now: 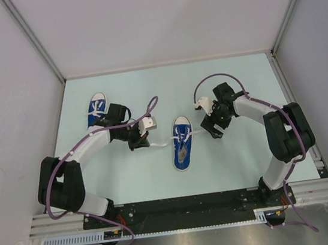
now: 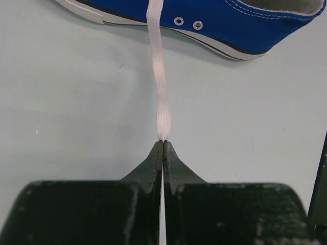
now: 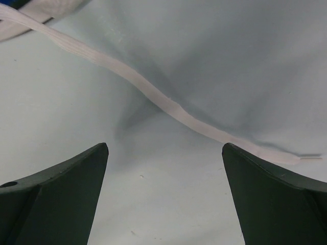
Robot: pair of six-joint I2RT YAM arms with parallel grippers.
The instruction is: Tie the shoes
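Left jaws — pinched on lace [image 2: 162, 102] | right jaws — apart over other lace [image 3: 168, 104] | arms bent toward middle shoe [image 1: 182, 147]

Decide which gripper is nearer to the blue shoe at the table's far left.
Left. The left gripper, shut on the lace of the middle shoe, is a short way right of the far-left shoe; the open right gripper is beyond the middle shoe, much farther right.

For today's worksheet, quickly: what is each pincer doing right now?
Left pincer: shut on the white lace.
Right pincer: open, empty, over a loose lace.
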